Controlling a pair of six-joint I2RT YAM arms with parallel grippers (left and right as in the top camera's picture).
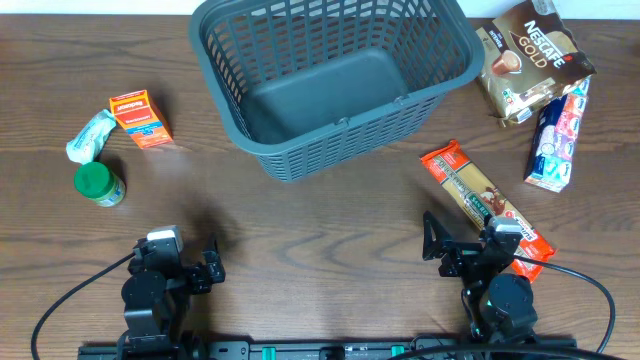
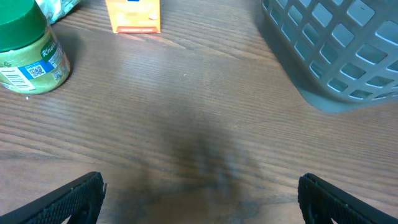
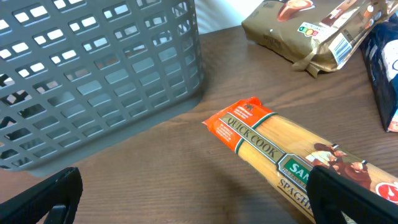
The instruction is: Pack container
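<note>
Six groceries (image 1: 140, 118) are left on the tabletop (image 1: 330, 220) outside the empty container (image 1: 330, 150), so packing is judged not yet begun. The left pincer (image 1: 178, 262) and right pincer (image 1: 465, 245) are held wide and empty low in the frame, the container being placed upper centre, well apart; the spaghetti pack (image 1: 485, 205) beside the right pincer should be grasped first.

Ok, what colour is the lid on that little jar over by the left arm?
The lid is green, clearest in the left wrist view.
</note>
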